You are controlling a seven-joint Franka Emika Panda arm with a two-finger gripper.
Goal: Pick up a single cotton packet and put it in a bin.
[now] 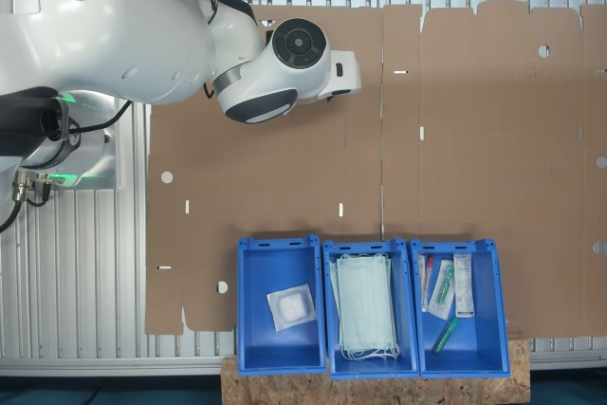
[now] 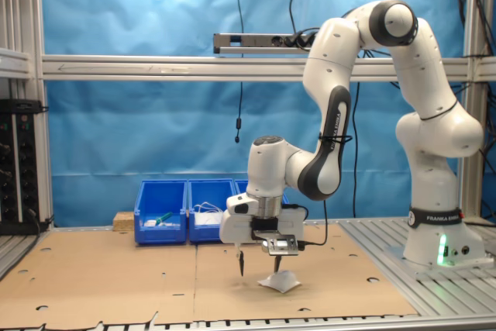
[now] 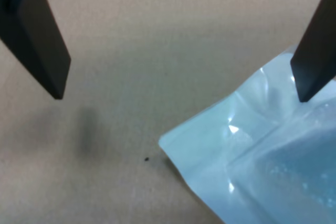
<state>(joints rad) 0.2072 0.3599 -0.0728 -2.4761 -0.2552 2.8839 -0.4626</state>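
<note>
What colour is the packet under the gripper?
White, with a clear glossy wrapper edge; the cotton packet shows best in the wrist view.

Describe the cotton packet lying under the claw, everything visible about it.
The cotton packet is a small flat square: glossy clear wrapper with a sealed border around a white pad. In the second exterior view it lies on the brown cardboard, one edge slightly raised. The open claw hangs just above it, one finger over its edge, the other beside it. Contact cannot be told.
</note>
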